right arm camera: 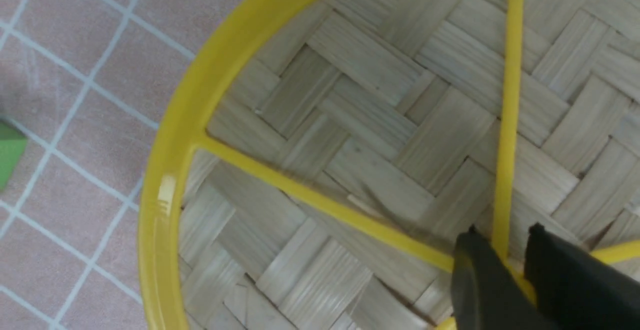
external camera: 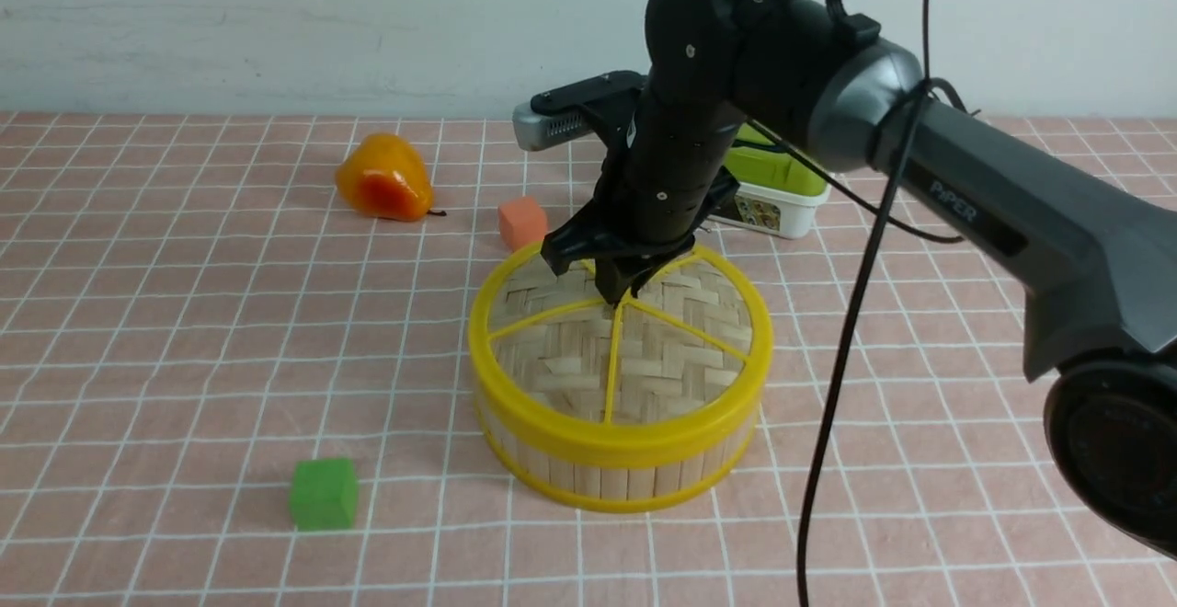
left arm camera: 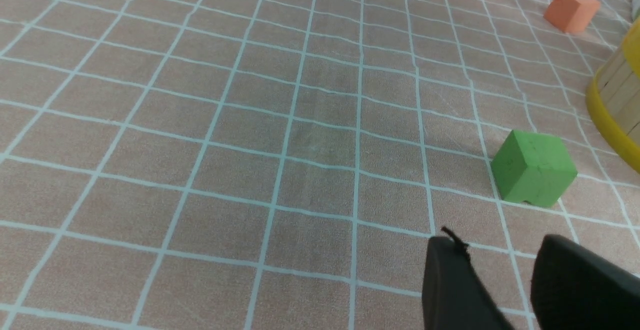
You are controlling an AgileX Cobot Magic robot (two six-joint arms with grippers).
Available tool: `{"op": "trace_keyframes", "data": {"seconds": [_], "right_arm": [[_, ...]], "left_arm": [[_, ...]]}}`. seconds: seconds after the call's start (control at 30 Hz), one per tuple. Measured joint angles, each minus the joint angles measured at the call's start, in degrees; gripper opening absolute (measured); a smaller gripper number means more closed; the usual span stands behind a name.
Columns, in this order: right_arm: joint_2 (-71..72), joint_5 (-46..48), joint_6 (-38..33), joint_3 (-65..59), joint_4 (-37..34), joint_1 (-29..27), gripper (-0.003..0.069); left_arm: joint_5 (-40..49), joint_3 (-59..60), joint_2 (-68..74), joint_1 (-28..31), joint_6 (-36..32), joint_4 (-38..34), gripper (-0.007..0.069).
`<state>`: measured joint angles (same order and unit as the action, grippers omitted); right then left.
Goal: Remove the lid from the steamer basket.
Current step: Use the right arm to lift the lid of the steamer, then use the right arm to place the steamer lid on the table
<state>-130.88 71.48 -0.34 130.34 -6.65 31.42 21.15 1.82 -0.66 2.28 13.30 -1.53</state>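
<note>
right jaws pinching lid (external camera: pixel 561 354), atop steamer basket (external camera: pixel 625 480)

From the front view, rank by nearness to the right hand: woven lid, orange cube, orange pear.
1. Round woven bamboo lid, yellow rim: directly under the right hand.
2. Orange foam cube: just behind, leftward.
3. Orange-yellow toy pear: far back left.

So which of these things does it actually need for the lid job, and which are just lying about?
In the job: the lid, the steamer basket under it, the right gripper at the lid's centre.
Just lying about: green cube, orange cube, orange fruit, white box with green lid, left gripper.
</note>
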Motion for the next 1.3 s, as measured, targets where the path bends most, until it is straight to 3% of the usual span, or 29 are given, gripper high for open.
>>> {"op": "trace_keyframes", "data": {"seconds": [0.27,0.37,0.57,0.73,0.93,1.17,1.3], "right_arm": [[12.7,0.1,-2.4,-1.9,-1.0,-2.2,0.0076],[23.4,-0.1,-3.9,-9.1,-0.9,-8.6,0.0076],[31.0,0.0,-6.2,-28.7,0.7,-21.9,0.0076],[29.5,-10.6,-6.8,-42.7,0.4,-28.4,0.0076],[24.8,-23.4,-7.2,-48.4,-0.8,-29.1,0.0076],[20.0,-26.1,-7.4,-48.4,-2.2,-29.1,0.0076],[18.3,-26.4,-7.4,-48.3,-2.7,-29.1,0.0116]], "left_arm": [[0.0,0.0,0.0,0.0,0.0,0.0,0.0239],[0.0,0.0,0.0,0.0,0.0,0.0,0.0239],[0.0,0.0,0.0,0.0,0.0,0.0,0.0239],[0.0,0.0,0.0,0.0,0.0,0.0,0.0239],[0.0,0.0,0.0,0.0,0.0,0.0,0.0239],[0.0,0.0,0.0,0.0,0.0,0.0,0.0239],[0.0,0.0,0.0,0.0,0.0,0.0,0.0239]]}}
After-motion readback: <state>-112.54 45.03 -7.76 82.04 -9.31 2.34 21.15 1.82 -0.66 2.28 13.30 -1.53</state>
